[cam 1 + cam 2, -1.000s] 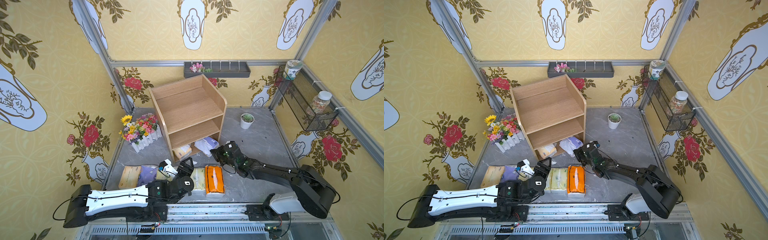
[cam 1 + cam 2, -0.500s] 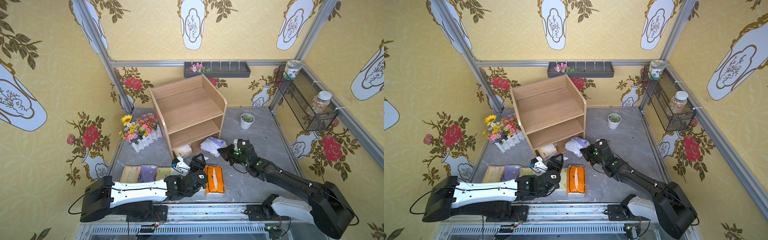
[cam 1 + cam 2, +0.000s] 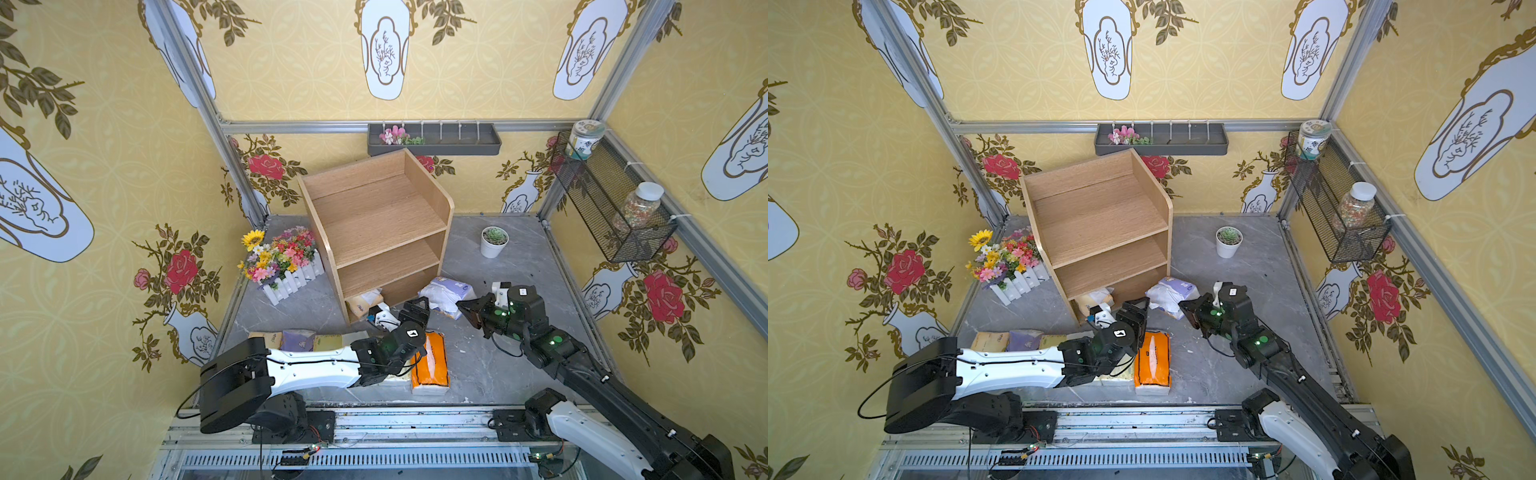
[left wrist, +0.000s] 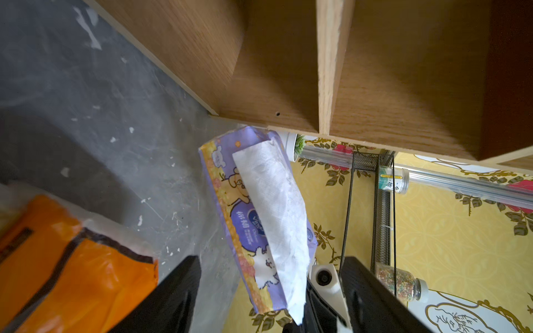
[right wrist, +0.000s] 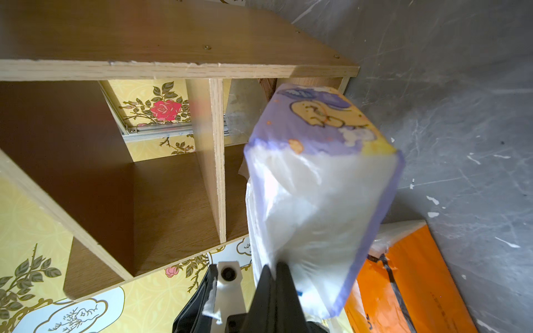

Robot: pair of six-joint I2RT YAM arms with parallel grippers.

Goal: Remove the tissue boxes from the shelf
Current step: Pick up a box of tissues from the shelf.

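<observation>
a lavender tissue pack [image 3: 446, 293] hangs just outside the bottom tier of the shelf [image 3: 374, 220] – apparently clear of the grey floor [image 3: 498, 365] – its wrapper pinched in the closed jaws of the right gripper [image 3: 464, 306]. a tan pack [image 3: 363, 301] sits inside that tier. the left gripper [image 3: 399, 309] hovers at its mouth, jaws spread and empty, above an orange pack [image 3: 430, 359].

In left wrist view, orange pack [image 4: 66, 259] cropped; in right wrist view, lavender pack [image 5: 320, 178] blurred
</observation>
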